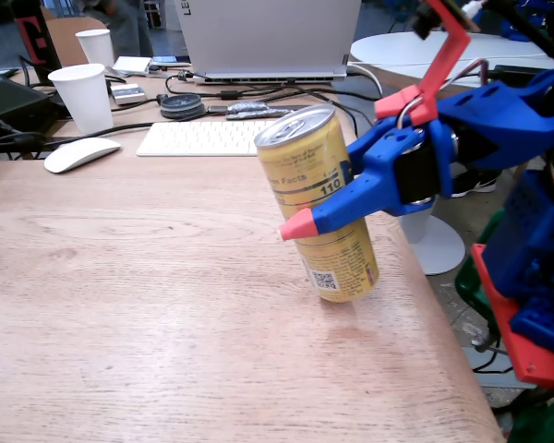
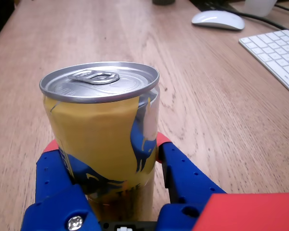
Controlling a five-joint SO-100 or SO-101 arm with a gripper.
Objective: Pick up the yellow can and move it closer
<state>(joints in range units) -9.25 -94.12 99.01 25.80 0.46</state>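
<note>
Fixed view, upper left: two white paper cups, nearer and farther, w/ white mouse below them on wooden table. Top centre: white keyboard in front of grey laptop, black cables between. Upper right: round white table.

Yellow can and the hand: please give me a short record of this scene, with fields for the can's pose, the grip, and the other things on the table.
can: yellow can, tilted, top leaning left in the fixed view
base: appears lifted or barely touching the wooden table
hand: hand shut on the can's middle, a finger on each side
behind: white keyboard, white mouse, paper cup
</note>
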